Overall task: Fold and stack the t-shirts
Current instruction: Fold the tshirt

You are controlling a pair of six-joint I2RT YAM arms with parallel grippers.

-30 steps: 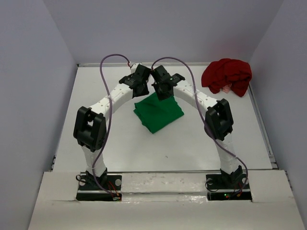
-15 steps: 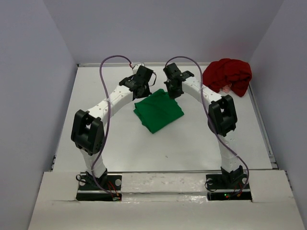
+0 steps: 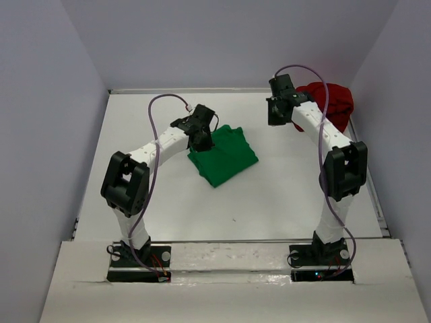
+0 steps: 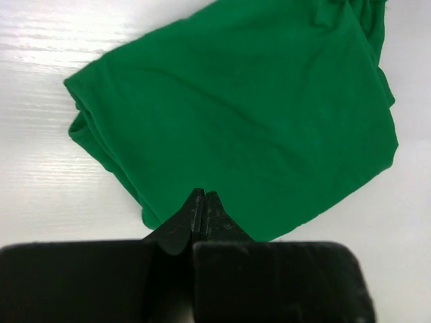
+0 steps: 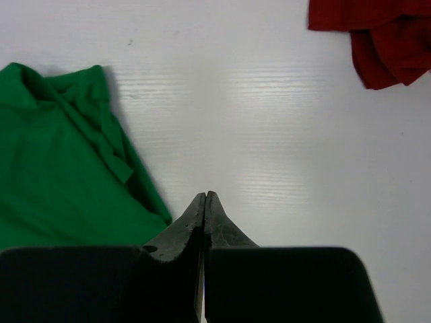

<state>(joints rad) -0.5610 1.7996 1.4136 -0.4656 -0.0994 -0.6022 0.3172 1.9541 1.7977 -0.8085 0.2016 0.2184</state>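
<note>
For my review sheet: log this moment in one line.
green t-shirt: folded, mid-table | red t-shirt: crumpled, far right | left gripper: shut, empty | right gripper: shut, empty

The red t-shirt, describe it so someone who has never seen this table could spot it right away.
Start at the white table and look to its far right corner, opposite the arm bases. The red t-shirt lies there in a crumpled heap. Unlike the green t-shirt, which lies folded flat near the table's middle, it is dark red and bunched up.
</note>
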